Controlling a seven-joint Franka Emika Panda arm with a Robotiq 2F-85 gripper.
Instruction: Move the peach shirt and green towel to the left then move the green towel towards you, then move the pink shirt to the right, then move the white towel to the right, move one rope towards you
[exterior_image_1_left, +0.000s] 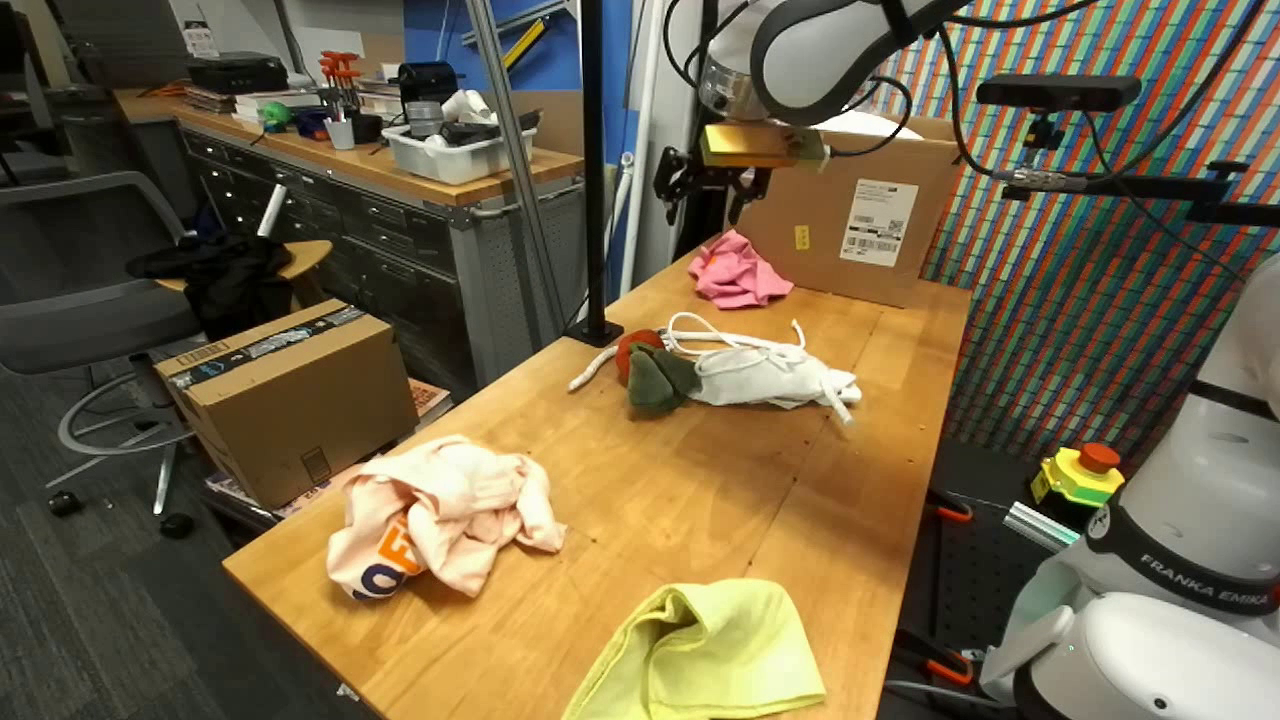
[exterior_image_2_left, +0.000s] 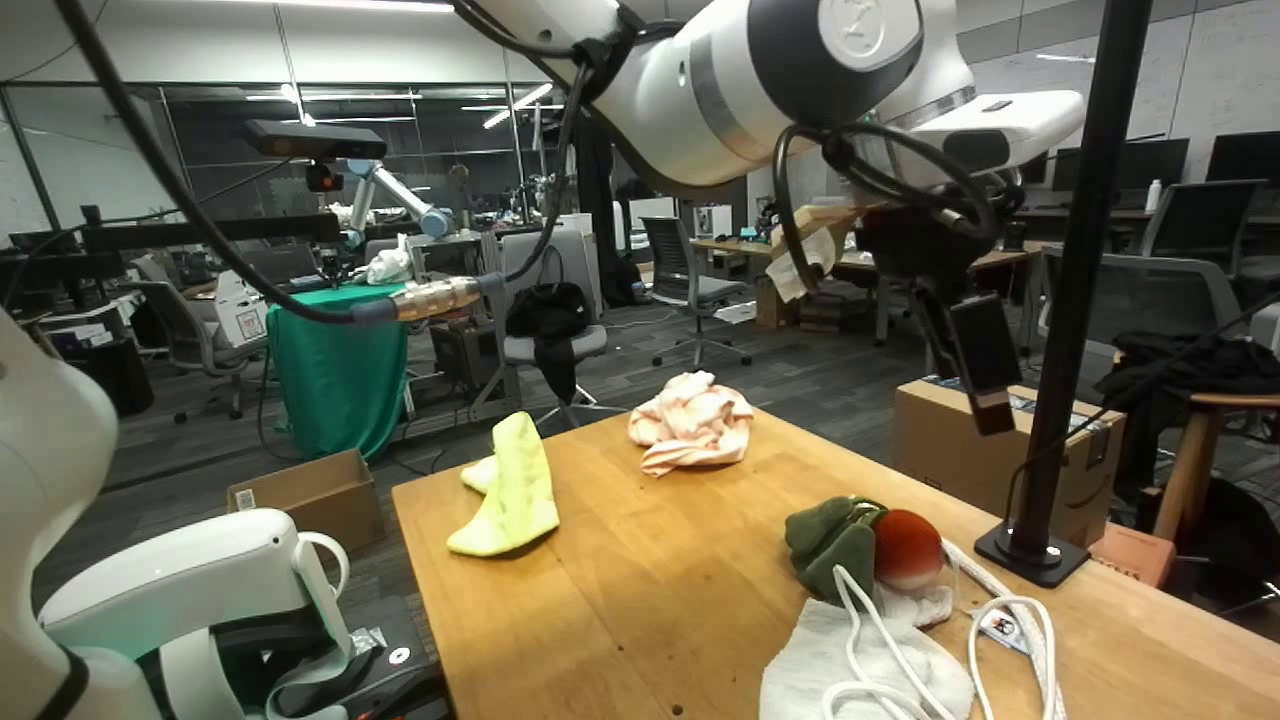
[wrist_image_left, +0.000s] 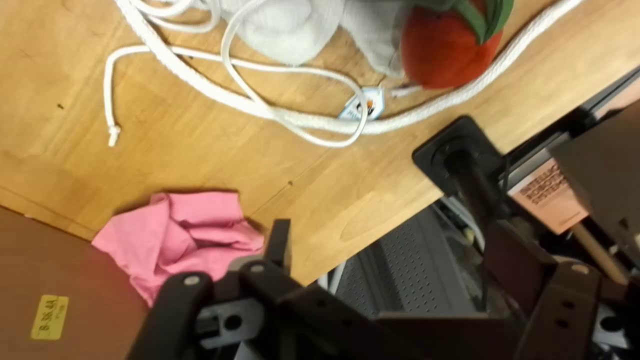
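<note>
White towel (exterior_image_1_left: 735, 384) on bench (exterior_image_1_left: 640, 500), rope (wrist_image_left: 325, 123) over it, pink shirt (exterior_image_1_left: 738, 275) near it; green towel (exterior_image_1_left: 740, 650), peach shirt (exterior_image_1_left: 465, 510) lettered "OF" well apart from it. End effector (exterior_image_1_left: 703, 216) aloft, jaws apart. Arm base (exterior_image_1_left: 1200, 510) reads "FRANKA EMIKA".

Red-and-green bundle (exterior_image_2_left: 848, 548) near black pole (exterior_image_2_left: 1081, 265) on wooden table (exterior_image_2_left: 640, 570)
</note>
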